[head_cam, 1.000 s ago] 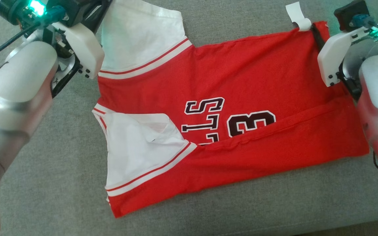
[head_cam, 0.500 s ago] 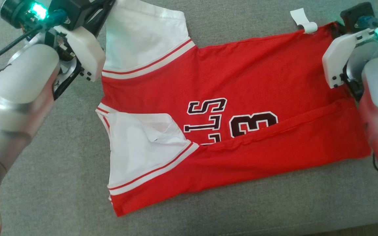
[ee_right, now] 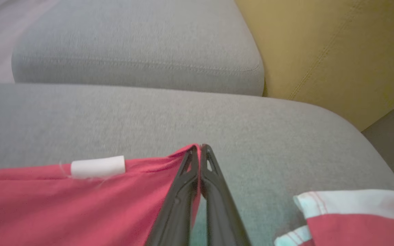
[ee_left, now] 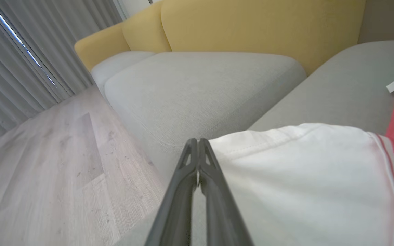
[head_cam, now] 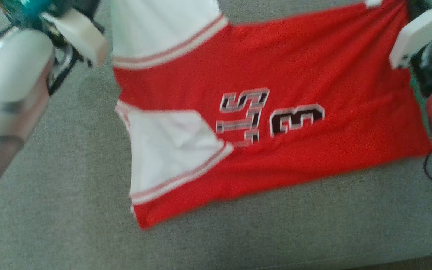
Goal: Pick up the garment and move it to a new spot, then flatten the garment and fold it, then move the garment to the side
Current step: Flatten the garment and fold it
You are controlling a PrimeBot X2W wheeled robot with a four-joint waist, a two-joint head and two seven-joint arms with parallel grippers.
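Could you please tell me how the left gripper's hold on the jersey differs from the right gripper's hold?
The left gripper pinches the edge of a white sleeve; the right gripper pinches a red corner of the jersey, near a white tag. In the head view the left one is at the sleeve end, the right one at the hem end. Both are shut on fabric over the grey cushion.

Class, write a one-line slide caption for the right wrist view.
Right gripper shut on a corner of the red garment, grey sofa cushion beyond.
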